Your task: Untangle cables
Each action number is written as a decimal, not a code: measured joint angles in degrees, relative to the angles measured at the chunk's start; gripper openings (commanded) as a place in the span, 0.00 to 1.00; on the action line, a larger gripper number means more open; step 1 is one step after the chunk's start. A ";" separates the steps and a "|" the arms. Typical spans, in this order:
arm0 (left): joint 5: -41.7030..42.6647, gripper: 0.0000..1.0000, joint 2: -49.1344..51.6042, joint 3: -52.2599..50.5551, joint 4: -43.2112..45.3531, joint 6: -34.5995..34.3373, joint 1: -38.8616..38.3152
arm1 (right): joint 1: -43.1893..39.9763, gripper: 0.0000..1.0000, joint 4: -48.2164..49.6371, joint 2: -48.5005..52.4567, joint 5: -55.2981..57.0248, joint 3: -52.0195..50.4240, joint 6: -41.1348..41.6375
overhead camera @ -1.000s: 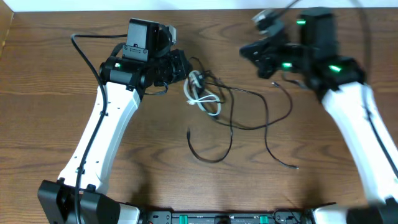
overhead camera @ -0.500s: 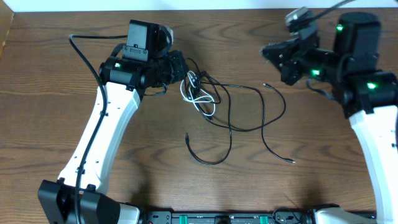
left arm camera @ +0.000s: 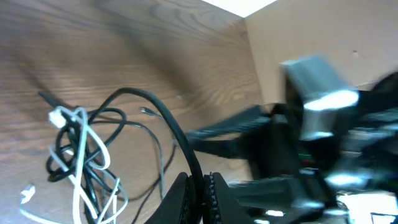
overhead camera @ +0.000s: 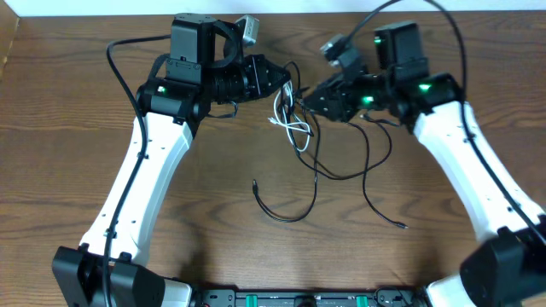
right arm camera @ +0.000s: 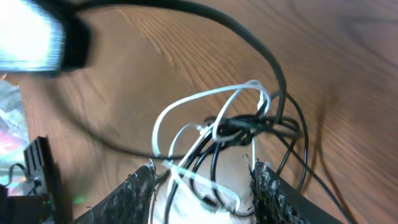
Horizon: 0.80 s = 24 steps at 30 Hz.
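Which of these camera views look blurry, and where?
Overhead view: sharp except for the blurred right arm, and evenly lit. Left wrist view: the right arm is smeared, the white cable fairly crisp. Right wrist view: a washed-out pale blur at top left, the tangle soft.

You have a brown wood-grain surface [overhead camera: 68,128] under everything, with a pale strip [overhead camera: 85,6] along its far edge. At its near edge you see a dark rail [overhead camera: 299,299] with green fittings.

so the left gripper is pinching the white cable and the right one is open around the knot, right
No: the left gripper pinches the black cable, not the white cable, as the left wrist view shows. The right gripper is open just short of the knot.
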 measured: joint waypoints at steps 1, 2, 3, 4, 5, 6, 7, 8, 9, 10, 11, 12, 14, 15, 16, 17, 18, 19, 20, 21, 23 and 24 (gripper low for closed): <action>0.57 0.08 0.00 0.00 0.22 -0.46 0.00 | 0.35 0.47 0.83 0.96 0.02 0.00 0.04; 1.05 0.08 0.00 0.00 0.35 -0.90 0.00 | 0.76 0.47 1.97 2.56 0.00 0.00 0.09; 1.60 0.08 0.00 0.00 0.46 -1.29 0.00 | 0.94 0.47 2.38 3.34 -0.02 0.00 0.13; 1.95 0.08 0.00 0.00 0.48 -1.51 0.00 | 1.22 0.47 3.15 4.46 0.00 0.00 0.24; 2.21 0.08 0.00 0.00 0.48 -1.73 0.00 | 1.40 0.47 3.98 5.53 0.04 0.00 0.31; 2.34 0.08 0.00 0.00 0.50 -1.92 0.00 | 1.64 0.47 4.50 6.71 0.00 0.00 0.50; 2.54 0.08 0.00 0.00 0.50 -2.14 0.00 | 1.79 0.47 4.87 7.69 -0.07 0.00 0.63; 2.69 0.08 0.00 0.00 0.50 -2.43 0.00 | 1.81 0.47 5.31 8.61 -0.24 0.00 0.70; 2.82 0.08 0.00 0.00 0.50 -2.54 0.00 | 1.88 0.47 5.97 9.42 -0.55 0.00 0.76; 2.95 0.08 0.00 0.00 0.50 -2.58 0.00 | 1.88 0.46 6.54 10.19 -0.96 0.00 0.87; 3.02 0.08 0.00 0.00 0.50 -2.69 0.00 | 1.88 0.46 7.06 10.69 -1.40 0.00 0.92; 3.15 0.08 0.00 0.00 0.50 -2.73 0.00 | 1.88 0.45 8.41 11.37 -2.25 0.00 0.98; 3.19 0.08 0.00 0.00 0.52 -2.73 0.00 | 1.88 0.44 10.49 12.17 -3.45 0.00 1.11; 3.21 0.08 0.00 0.00 0.50 -2.73 0.00 | 1.88 0.41 11.61 12.61 -4.33 0.00 1.14; 3.21 0.08 0.00 0.00 0.52 -2.73 0.00 | 1.88 0.41 12.33 13.00 -5.07 0.00 1.16; 3.21 0.08 -0.02 0.00 0.52 -2.73 0.00 | 1.88 0.39 13.42 13.44 -6.10 0.00 1.33; 3.21 0.08 0.00 0.00 0.48 -2.73 0.00 | 1.88 0.36 14.36 13.79 -6.93 0.00 1.36; 3.21 0.08 0.00 0.00 0.52 -2.73 0.00 | 1.88 0.33 15.45 14.12 -8.09 0.00 1.42; 3.21 0.08 0.00 0.00 0.50 -2.73 0.00 | 1.88 0.28 16.26 14.34 -8.76 0.00 1.77; 3.21 0.08 0.00 0.00 0.50 -2.73 0.00 | 1.90 0.21 17.51 14.56 -9.49 0.00 2.14; 3.21 0.08 0.00 0.00 0.52 -2.73 0.00 | 2.01 0.01 19.17 14.86 -10.34 0.00 3.23; 3.21 0.08 -0.02 0.00 0.52 -2.73 0.00 | 2.05 0.01 19.65 14.95 -10.36 0.00 4.04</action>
